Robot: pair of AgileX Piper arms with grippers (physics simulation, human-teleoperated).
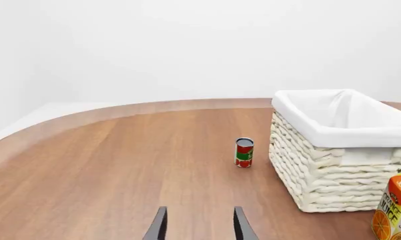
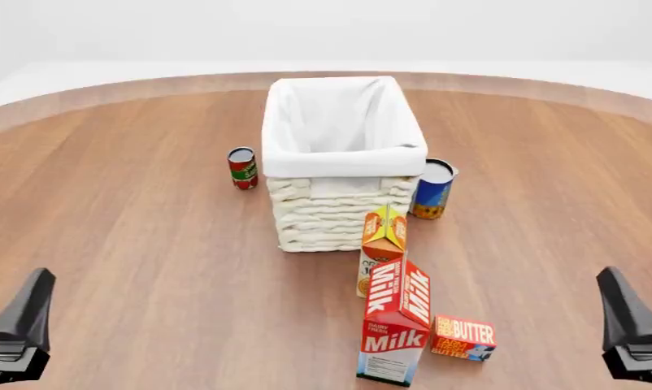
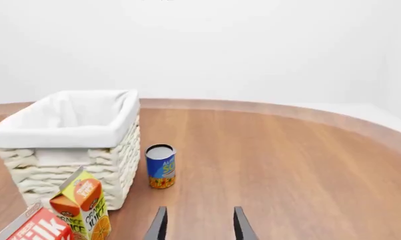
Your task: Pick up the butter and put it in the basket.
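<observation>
Lying: the butter [image 2: 464, 337] rests flat on the table [image 2: 131, 244] in the lower right of the front view, just beside the milk carton's base, its white lettering facing up.
Basket: the basket [image 2: 342, 207] stands in the upper centre of the front view, white cloth lining folded over its rim; nothing shows inside it. It also fills the right of the left wrist view [image 1: 334, 165] and the left of the right wrist view [image 3: 74, 150].
Milk carton: the milk carton [image 2: 397, 325] stands upright at the lower centre of the front view, between the butter and the orange juice carton [image 2: 383, 248], which stands just before the basket's near wall.
Cans: a red-and-green can [image 2: 242, 168] stands beside the basket's left wall; a blue-and-yellow can [image 2: 432, 188] stands close to its right near corner.
Left gripper: the left gripper [image 1: 199, 225] sits in the lower left corner of the front view, well apart from the butter; in its wrist view the two fingers stand spread with bare table between them, holding nothing.
Right gripper: the right gripper [image 3: 199, 225] sits in the lower right corner of the front view, to the right of the butter and not touching it; its fingers stand apart, empty.
</observation>
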